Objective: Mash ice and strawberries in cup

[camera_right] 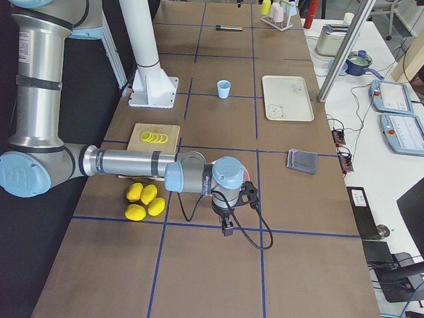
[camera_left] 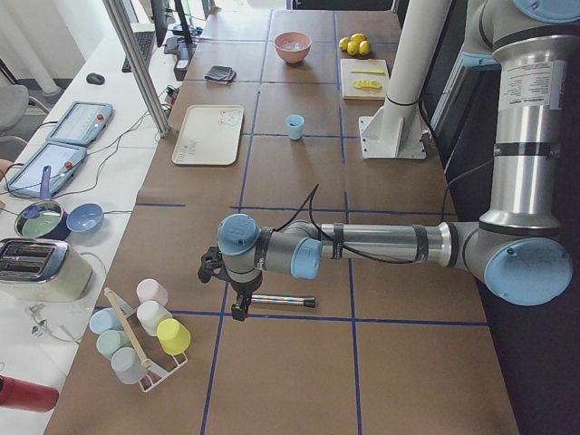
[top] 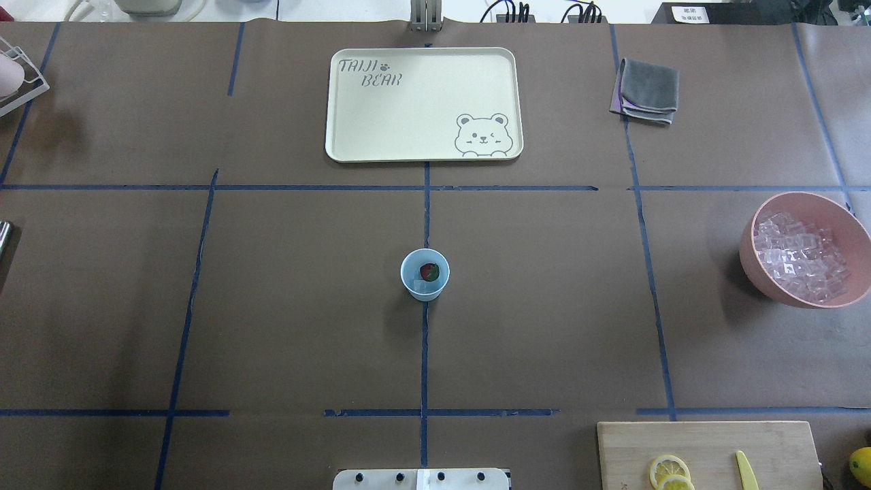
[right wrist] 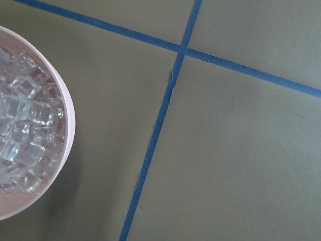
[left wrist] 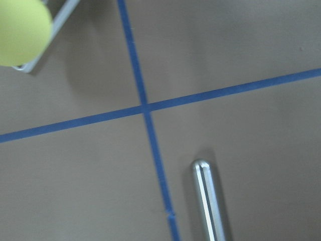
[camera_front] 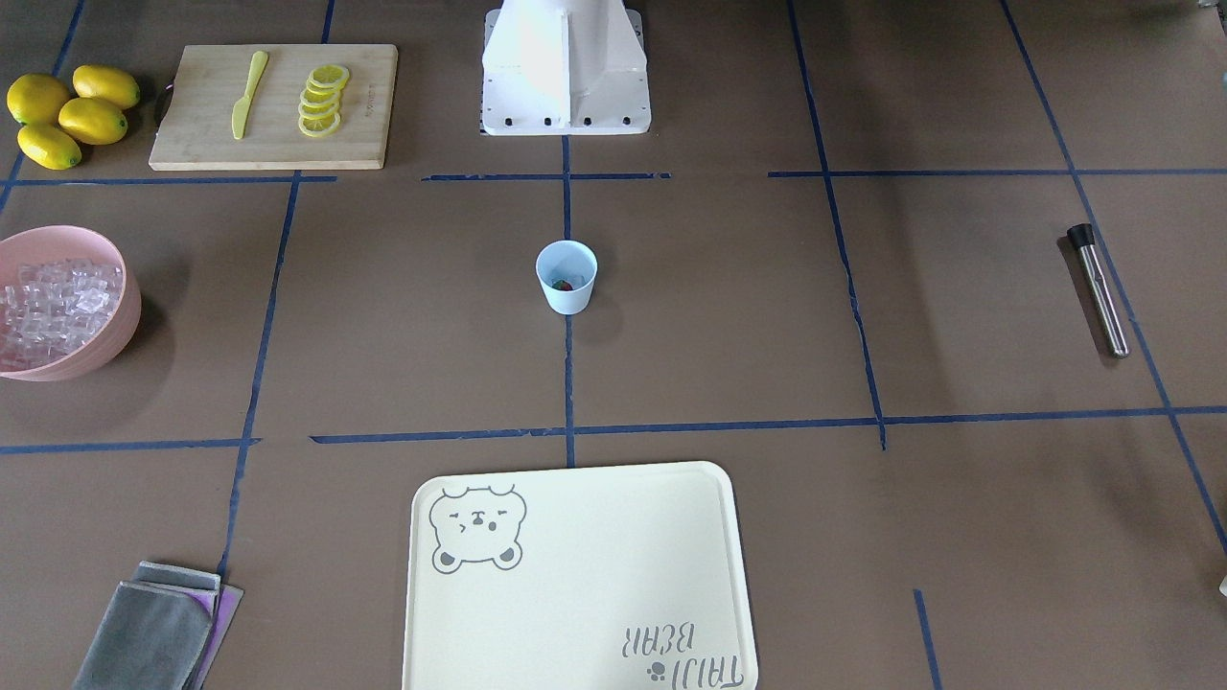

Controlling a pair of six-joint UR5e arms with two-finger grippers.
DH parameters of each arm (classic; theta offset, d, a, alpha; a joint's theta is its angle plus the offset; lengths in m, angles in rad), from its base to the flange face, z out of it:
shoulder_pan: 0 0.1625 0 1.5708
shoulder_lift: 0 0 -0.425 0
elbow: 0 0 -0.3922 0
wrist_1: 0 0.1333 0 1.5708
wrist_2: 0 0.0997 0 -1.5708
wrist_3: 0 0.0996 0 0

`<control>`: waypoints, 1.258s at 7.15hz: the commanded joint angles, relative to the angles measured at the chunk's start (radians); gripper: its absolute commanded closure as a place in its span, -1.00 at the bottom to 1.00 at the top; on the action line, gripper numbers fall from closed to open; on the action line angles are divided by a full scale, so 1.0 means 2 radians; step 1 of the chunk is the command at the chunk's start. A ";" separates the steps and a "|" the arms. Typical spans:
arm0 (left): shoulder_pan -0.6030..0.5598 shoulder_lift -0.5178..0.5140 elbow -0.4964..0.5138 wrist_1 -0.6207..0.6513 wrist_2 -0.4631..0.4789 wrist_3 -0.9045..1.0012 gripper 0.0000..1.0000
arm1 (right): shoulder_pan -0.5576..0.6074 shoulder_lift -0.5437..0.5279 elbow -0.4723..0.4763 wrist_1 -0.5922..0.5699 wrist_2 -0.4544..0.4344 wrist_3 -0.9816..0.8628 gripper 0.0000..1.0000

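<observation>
Currently the cup [top: 424, 274] stands mid-table [top: 544, 327], strawberry [top: 429, 271] inside. Our left gripper [camera_left: 238, 312] hangs over the metal muddler [camera_front: 1099, 290]; we cannot tell its opening. Next, we judge, lower and grasp it.

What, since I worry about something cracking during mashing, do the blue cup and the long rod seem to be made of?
The cup looks like plastic: pale blue, matte, with a thin even rim. The rod looks like polished metal, likely steel: a silver shaft with bright reflected streaks. Its black cap is dull, perhaps rubber or plastic; I cannot tell which.
</observation>
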 commanded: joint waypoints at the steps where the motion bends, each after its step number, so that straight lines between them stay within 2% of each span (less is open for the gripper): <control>1: -0.043 -0.002 -0.009 0.054 -0.003 0.032 -1.00 | 0.000 0.000 -0.001 0.000 0.000 0.000 -0.99; 4: -0.042 0.009 -0.012 0.047 -0.004 0.034 -1.00 | 0.000 -0.001 -0.002 0.000 0.000 0.000 -0.99; 5: -0.042 0.011 -0.009 0.041 -0.022 0.034 -1.00 | 0.000 -0.001 -0.002 0.000 0.000 0.001 -0.98; 6: -0.042 0.023 -0.003 0.037 -0.094 0.037 -1.00 | 0.000 -0.001 -0.002 0.000 0.000 0.001 -0.98; 8: -0.041 0.024 -0.005 0.033 -0.090 0.034 -1.00 | 0.001 -0.001 -0.001 0.000 0.000 0.002 -0.99; 9: -0.041 0.023 -0.007 0.039 -0.032 0.034 -1.00 | 0.005 -0.001 -0.001 0.000 0.000 0.002 -0.98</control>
